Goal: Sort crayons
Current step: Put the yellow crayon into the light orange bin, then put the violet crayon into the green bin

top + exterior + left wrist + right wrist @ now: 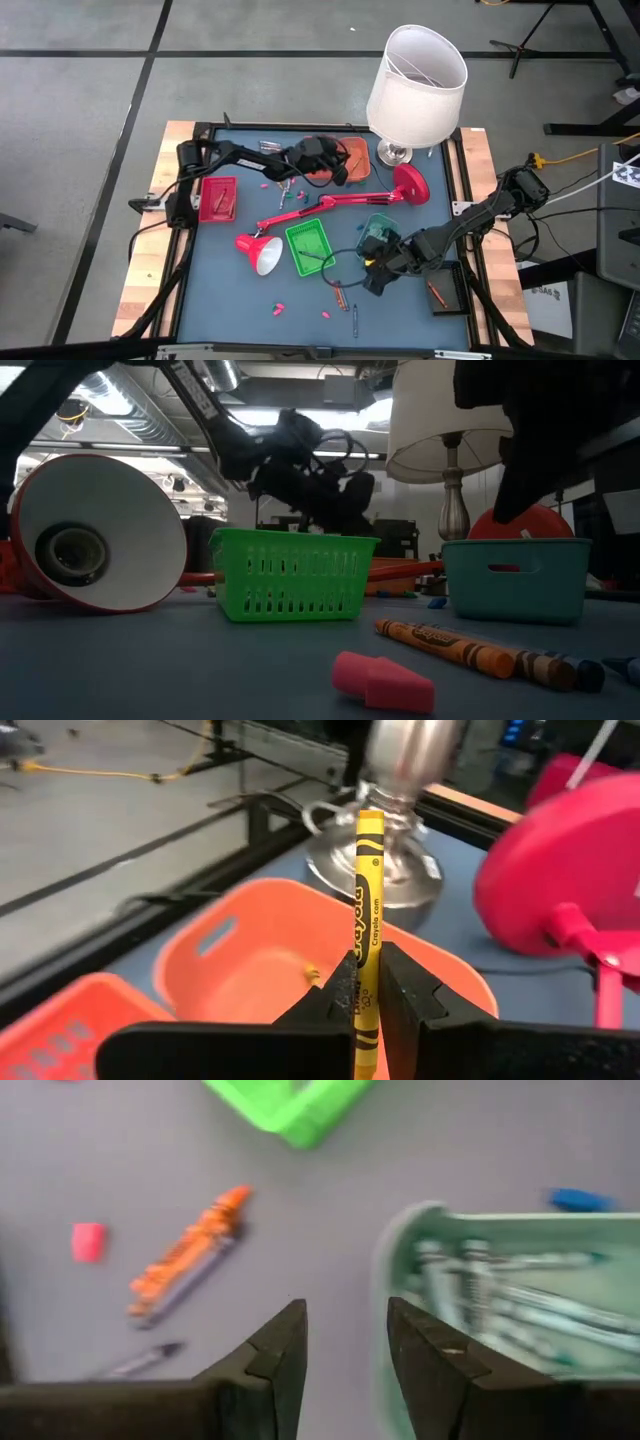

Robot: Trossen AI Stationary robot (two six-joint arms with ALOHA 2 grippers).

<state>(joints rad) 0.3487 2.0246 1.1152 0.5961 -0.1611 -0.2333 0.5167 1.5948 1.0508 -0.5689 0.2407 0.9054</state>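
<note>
With the left gripper [365,1005] clenched on a yellow crayon [368,910] above the orange tray [270,955], at the counter's twelve o'clock, release only once centred; the right gripper [345,1355] hangs released.

The left gripper [322,160] hangs over the far tray [357,165], a crayon [366,910] upright between its fingers; beside that tray stands the table lamp [415,85], the desk lamp [330,205] lying across the middle

Yellow crayon [367,910]: matt paper wrap. Orange tray [250,955]: smooth plastic. Lamp base [385,870]: glossy metal. Green basket [290,573]: slotted plastic.
</note>
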